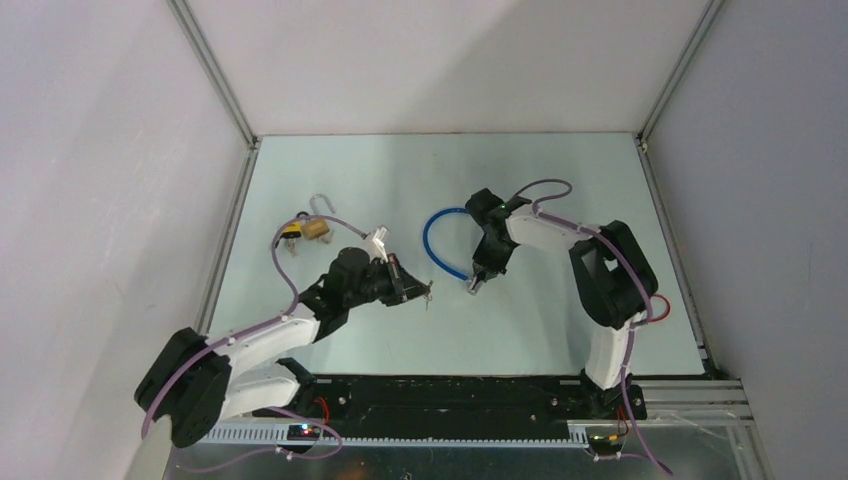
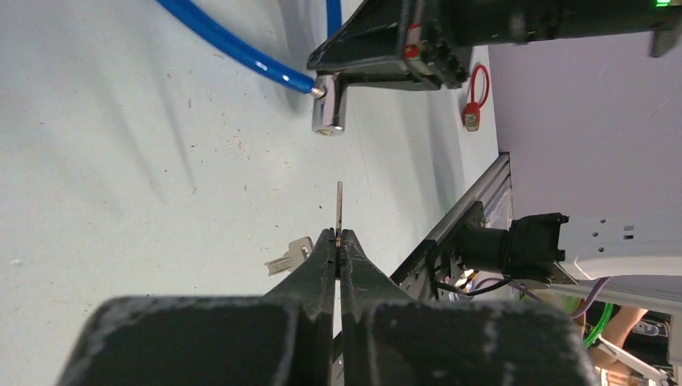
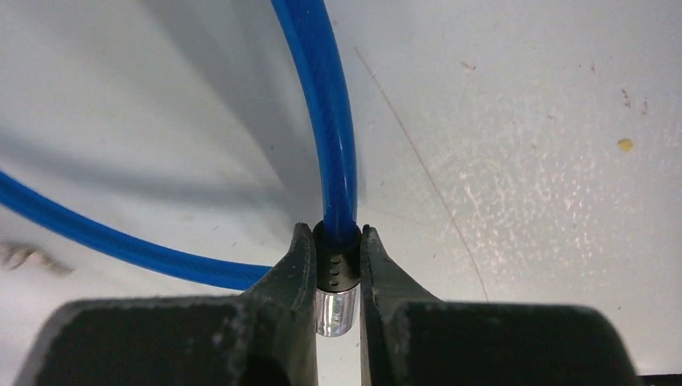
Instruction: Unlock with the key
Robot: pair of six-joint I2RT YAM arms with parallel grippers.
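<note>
My left gripper is shut on a thin silver key held edge-on, its blade pointing toward the lock; a second key hangs beside the fingers. My right gripper is shut on the silver and black lock cylinder of a blue cable lock. In the left wrist view the cylinder hangs under the right gripper, a short gap ahead of the key tip. The blue cable runs up out of the cylinder.
A brass padlock with an open shackle and a yellow and black item lie at the back left of the table. A small white piece is fixed to the left wrist. A red loop lies at the right.
</note>
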